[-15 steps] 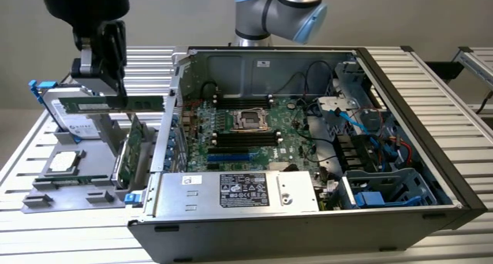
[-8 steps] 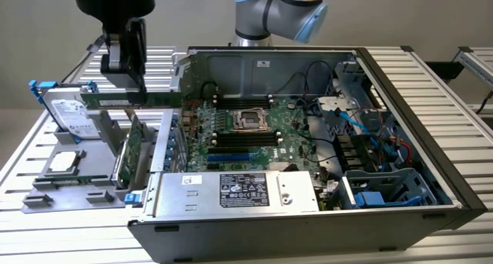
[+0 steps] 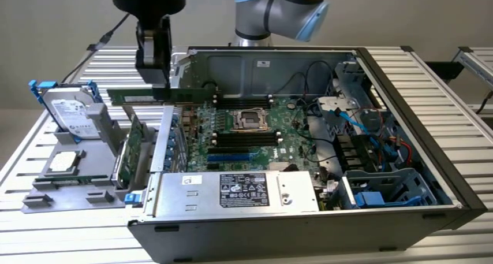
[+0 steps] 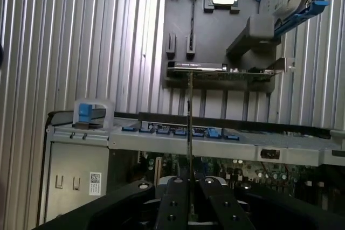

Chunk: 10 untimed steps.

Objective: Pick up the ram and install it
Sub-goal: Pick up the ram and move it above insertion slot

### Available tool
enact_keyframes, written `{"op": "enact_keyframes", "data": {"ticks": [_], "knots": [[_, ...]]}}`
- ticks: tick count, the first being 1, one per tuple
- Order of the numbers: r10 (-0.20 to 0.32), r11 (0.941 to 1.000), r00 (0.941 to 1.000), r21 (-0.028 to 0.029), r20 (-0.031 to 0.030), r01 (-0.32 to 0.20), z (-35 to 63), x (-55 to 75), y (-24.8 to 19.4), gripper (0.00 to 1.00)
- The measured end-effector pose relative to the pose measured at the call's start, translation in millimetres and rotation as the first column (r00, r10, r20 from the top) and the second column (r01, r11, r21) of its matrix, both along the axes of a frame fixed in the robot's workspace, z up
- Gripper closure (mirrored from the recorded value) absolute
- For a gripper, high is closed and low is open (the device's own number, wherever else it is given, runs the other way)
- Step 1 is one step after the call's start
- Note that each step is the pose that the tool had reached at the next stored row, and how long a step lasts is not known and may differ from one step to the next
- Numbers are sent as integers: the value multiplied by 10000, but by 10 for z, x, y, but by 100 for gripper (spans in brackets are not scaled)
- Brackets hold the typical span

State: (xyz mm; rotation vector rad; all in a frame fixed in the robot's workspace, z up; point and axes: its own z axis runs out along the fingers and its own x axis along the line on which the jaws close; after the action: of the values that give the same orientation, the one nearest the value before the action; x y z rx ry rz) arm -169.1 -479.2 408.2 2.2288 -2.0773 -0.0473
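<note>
My gripper [image 3: 160, 89] hangs above the left rim of the open computer case [image 3: 400, 102] in the exterior view, shut on the ram [image 3: 193, 95]. The ram is a long thin green stick, held level in the air and sticking out to both sides of the fingers. In the wrist view the ram [image 4: 190, 122] shows edge-on as a thin line running out from between my black fingers [image 4: 178, 197]. Below and to the exterior view's right lies the motherboard [image 3: 292, 125] with its black memory slots [image 3: 246, 138] beside the processor socket [image 3: 250, 118].
A grey holder [image 3: 69, 189] stands left of the case, carrying a silver hard drive with blue rails [image 3: 69, 111], a processor chip [image 3: 63, 162] and a tall green expansion card [image 3: 135, 148]. The power supply [image 3: 239, 190] fills the case's near end. Blue cables [image 3: 347, 116] crowd its right side.
</note>
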Motion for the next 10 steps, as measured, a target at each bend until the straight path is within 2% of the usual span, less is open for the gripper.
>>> {"op": "enact_keyframes", "data": {"ticks": [10], "knots": [[1,10000,10000,1,1,-1,-1,442,83,86]]}}
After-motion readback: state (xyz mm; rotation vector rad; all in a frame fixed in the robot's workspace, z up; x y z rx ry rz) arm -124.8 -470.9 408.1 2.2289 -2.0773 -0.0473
